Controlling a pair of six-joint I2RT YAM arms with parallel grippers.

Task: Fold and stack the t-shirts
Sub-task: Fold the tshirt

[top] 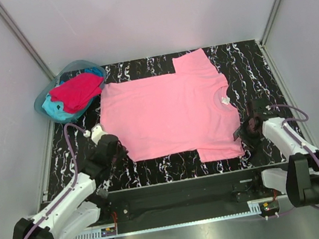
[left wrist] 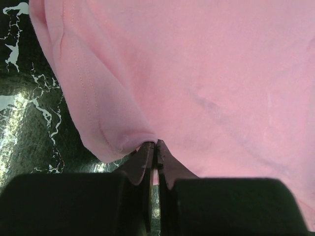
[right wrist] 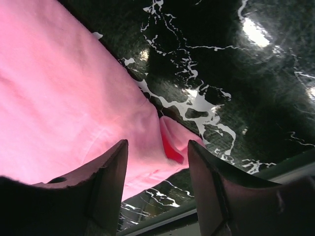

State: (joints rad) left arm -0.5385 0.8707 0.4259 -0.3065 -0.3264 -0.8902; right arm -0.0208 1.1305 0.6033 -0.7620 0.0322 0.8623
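While the light pink short-sleeved cloth t-shirt (top: 165, 115) lies spread flat across the black white-veined table (top: 248, 61), collar toward our right and hem toward our left, we work at the two ends of its near long edge so that edge can come up as one line.

Our left hand (left wrist: 155, 145) is pinched tight on the near hem corner. The wrist view shows the cloth puckering into the closed tips, so we judge the grip has real fabric in it.

Our right hand (right wrist: 157, 145) stands with its jaws apart at a middling width, poised over the edge of the near sleeve where it meets the table. Cloth lies below and between the fingers, but nothing is gripped. We judge it sits there to take the other end of the same edge, so that both ends rise together and the body does not twist.

The step in hand looks like the start of the first fold, with the shirt not yet folded at all. The next move calls for the right hand to close low enough to catch the sleeve edge.

Well apart, at the far left corner, the translucent blue-green plastic tub (top: 43, 102) holds the crimson red t-shirt (top: 75, 90) on top of the turquoise t-shirt (top: 57, 112), kept out of the folding area. Most of the task remains.
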